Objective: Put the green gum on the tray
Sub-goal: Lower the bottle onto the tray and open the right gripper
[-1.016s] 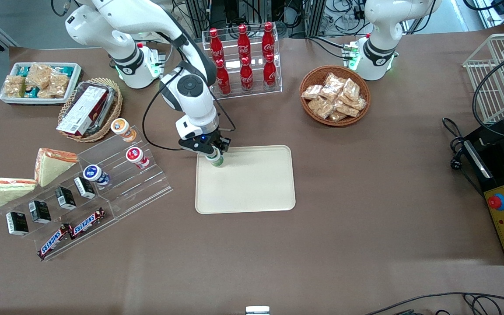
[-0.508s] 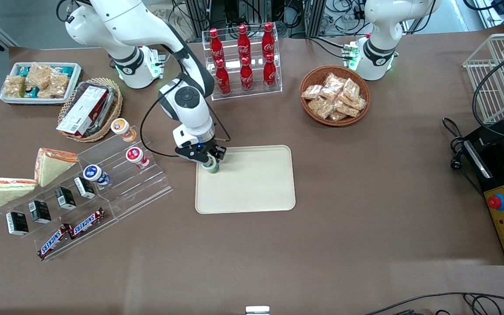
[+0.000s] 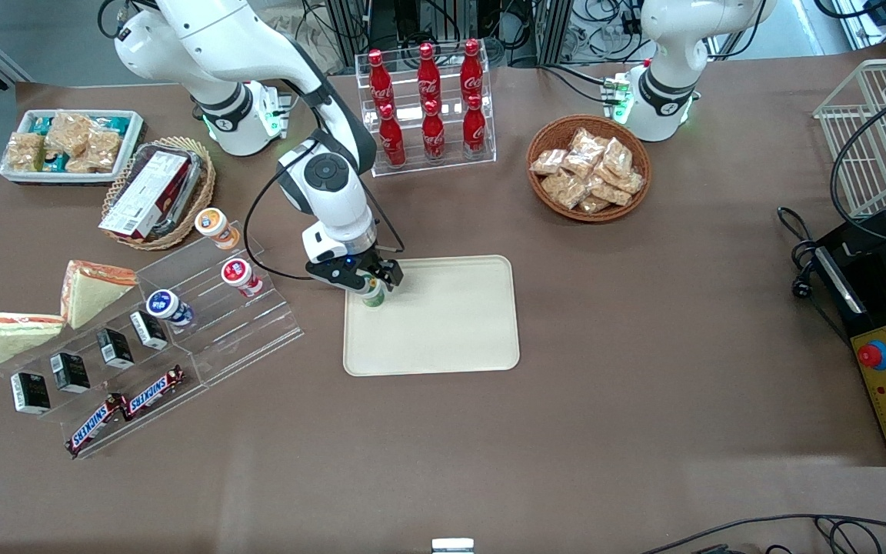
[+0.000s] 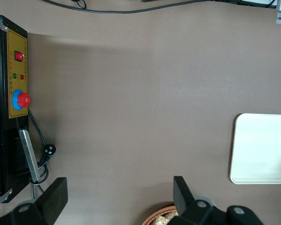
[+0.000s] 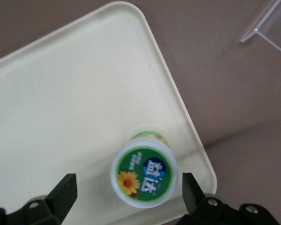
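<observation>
- Count, task items: one green gum (image 3: 373, 296), one tray (image 3: 443, 323).
- Count, clear stepped stand (image 3: 204, 338) at the working arm's end of the table (image 3: 643, 385): three other gum bottles, namely one orange-lidded (image 3: 212, 225), one red-lidded (image 3: 238, 275) and one blue-lidded (image 3: 163, 304). It also holds four small black cartons (image 3: 74, 371) and two Snickers bars (image 3: 124, 409).
- Count, elsewhere: six red cola bottles (image 3: 428, 100) in a clear rack, two wedge sandwiches (image 3: 89, 288), and one round basket of snack packets (image 3: 589, 168) toward the parked arm's end.
- Position of the green gum: it stands upright on the tray, lid up. It sits just inside the tray corner nearest the stepped stand, the corner farther from the front camera. The wrist view shows its base on the tray floor, close to the rim.
- Relation to the tool (image 5: 127, 182): the gum is directly below the tool and between its two fingers (image 5: 65, 187).
- Tool state: the fingers are spread wider than the lid. A clear gap shows beside one finger; the other finger is just beside the lid, and contact there cannot be told. The tool grips nothing.
- Tool location: low over that same tray corner.
</observation>
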